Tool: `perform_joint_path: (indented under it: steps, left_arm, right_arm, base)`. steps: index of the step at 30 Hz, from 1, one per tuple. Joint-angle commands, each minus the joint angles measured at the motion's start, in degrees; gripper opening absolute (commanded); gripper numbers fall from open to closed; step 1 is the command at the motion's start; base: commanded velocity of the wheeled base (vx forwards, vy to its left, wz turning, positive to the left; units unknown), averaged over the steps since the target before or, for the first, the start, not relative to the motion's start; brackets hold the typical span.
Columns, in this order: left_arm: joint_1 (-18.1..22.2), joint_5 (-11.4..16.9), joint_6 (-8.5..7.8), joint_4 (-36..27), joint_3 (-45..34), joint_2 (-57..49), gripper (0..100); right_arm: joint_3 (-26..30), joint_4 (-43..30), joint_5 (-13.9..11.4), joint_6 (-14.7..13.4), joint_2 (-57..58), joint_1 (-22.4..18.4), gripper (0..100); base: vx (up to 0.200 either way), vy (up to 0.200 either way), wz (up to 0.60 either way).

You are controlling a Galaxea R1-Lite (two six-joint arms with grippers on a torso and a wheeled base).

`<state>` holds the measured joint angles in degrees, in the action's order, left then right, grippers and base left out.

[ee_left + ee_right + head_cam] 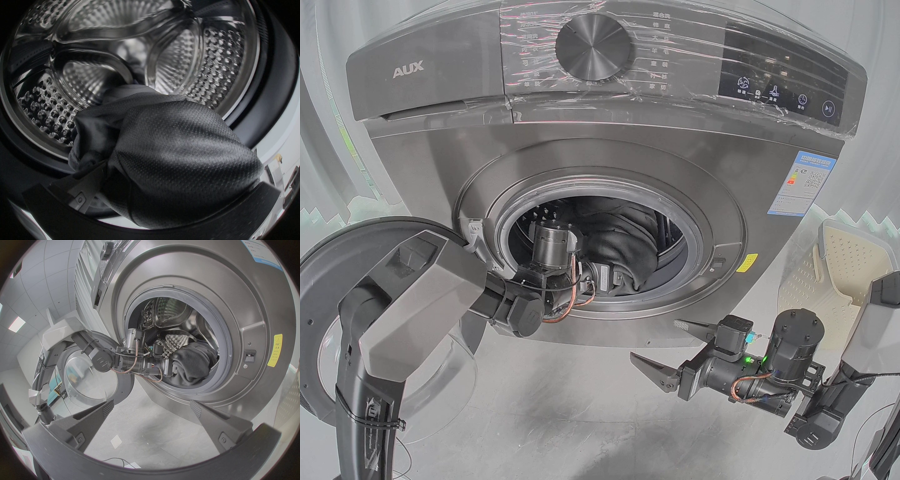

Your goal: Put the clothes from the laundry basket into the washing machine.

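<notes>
Progress: dark garment [625, 244] bunched in washing machine [737, 212] mouth (not fully in) | left gripper [610, 275] spread, cloth over it | right gripper [653, 340] wide, empty | laundry basket [837, 275] contents unclear

Washing machine [450, 156]: one. Door [331, 269]: one. Control dial [594, 47]: one. Labels: two, a blue label [803, 184] and a yellow label [746, 262]. Dark garment [187, 150]: one, draped over left gripper [156, 175] fingers [89, 184]. Laundry basket [844, 275]: one, well apart from right gripper [654, 340] fingers. Grippers: two.
</notes>
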<state>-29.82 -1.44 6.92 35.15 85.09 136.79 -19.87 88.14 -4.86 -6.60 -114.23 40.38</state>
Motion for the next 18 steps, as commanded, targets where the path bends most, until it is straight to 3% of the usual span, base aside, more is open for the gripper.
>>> perform_joint_path:
  steps: [1,8,9,13,18]
  left_arm:
    - [-0.59,0.82,-1.12,-0.17,-3.62,-2.93,100]
    - [-0.59,0.74,-2.18,0.71,-3.09,0.14,100]
    - [-0.59,0.82,-2.18,0.89,-2.74,0.67,0]
    - [-0.68,0.82,-1.83,1.94,1.04,3.13,0]
    - [0.11,-2.43,0.46,5.28,16.77,9.46,0]
  right_arm:
    - [-0.08,0.02,-0.06,0.0,-0.03,-0.03,100]
    - [-0.08,0.02,-0.06,0.0,-0.03,-0.03,100]
    - [-0.08,0.02,-0.06,0.0,-0.03,0.05,100]
    - [-0.08,0.02,-0.06,0.0,-0.12,0.05,100]
    - [-0.08,0.02,-0.06,0.0,-0.12,0.05,100]
  base:
    - [0.0,0.0,0.0]
    - [0.0,0.0,0.0]
    - [0.0,0.0,0.0]
    - [0.0,0.0,0.0]
    - [0.0,0.0,0.0]
